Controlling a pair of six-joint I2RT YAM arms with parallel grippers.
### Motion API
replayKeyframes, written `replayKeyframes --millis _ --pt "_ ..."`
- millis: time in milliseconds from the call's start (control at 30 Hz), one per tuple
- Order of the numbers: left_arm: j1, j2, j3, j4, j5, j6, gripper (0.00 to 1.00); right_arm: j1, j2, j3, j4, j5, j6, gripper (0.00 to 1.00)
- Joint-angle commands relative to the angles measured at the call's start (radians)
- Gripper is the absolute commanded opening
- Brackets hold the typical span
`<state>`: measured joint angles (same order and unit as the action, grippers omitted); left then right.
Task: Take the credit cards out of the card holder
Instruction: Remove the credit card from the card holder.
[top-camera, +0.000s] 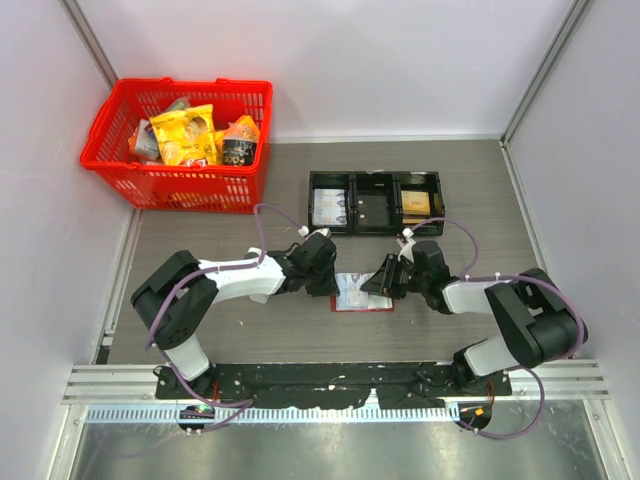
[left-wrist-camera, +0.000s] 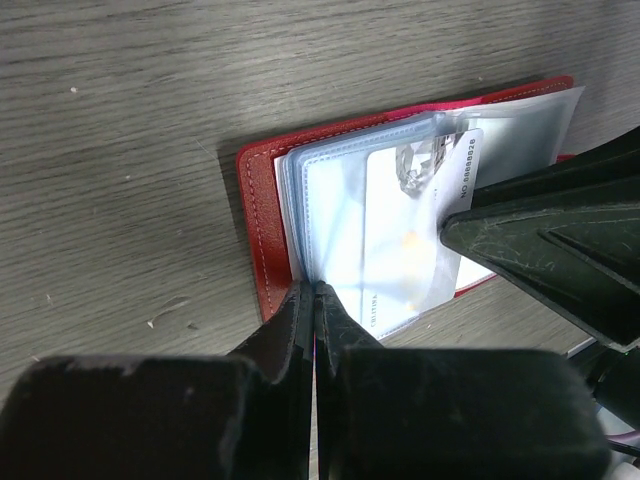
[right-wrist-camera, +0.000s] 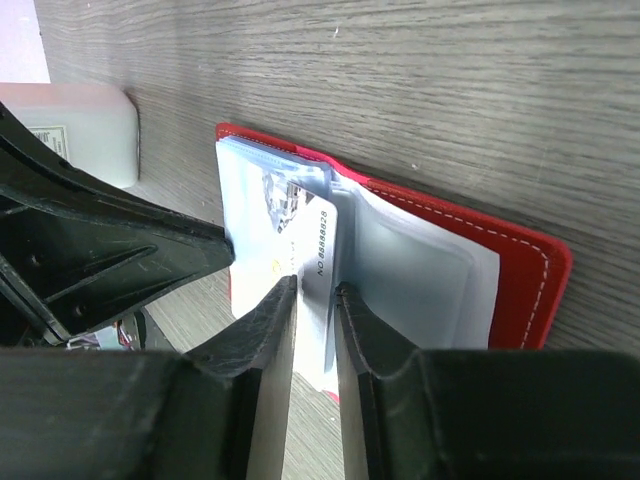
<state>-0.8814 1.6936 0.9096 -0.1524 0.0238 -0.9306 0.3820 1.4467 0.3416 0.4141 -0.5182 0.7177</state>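
The card holder (top-camera: 358, 293) lies open on the table between my two grippers, red cover (left-wrist-camera: 258, 220) down and pale clear sleeves up; it also shows in the right wrist view (right-wrist-camera: 510, 270). My left gripper (left-wrist-camera: 315, 288) is shut on the sleeves at the holder's left end. A whitish credit card (right-wrist-camera: 322, 245) printed with a number sticks partly out of a sleeve, and also shows in the left wrist view (left-wrist-camera: 465, 175). My right gripper (right-wrist-camera: 317, 288) has its jaws a narrow gap apart, tips at that card, which shows across the gap. Other cards are hidden in the sleeves.
A black three-compartment tray (top-camera: 375, 203) stands just behind the holder with items in it. A red basket (top-camera: 180, 145) of snack packs stands at the back left. The grippers (top-camera: 330, 282) (top-camera: 378, 283) are close together, nearly touching over the holder.
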Motion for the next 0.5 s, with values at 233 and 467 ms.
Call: replayKeyframes --millis 233,467 --pt "-0.007 0.043 -0.009 -0.061 0.001 0.029 0.00 -0.003 0.081 -0.046 0.153 -0.037 0.009 0.14" --pt "-0.005 0.032 -0.014 -0.065 -0.015 0.018 0.00 -0.048 -0.078 -0.033 0.008 -0.013 -0.035 0.01"
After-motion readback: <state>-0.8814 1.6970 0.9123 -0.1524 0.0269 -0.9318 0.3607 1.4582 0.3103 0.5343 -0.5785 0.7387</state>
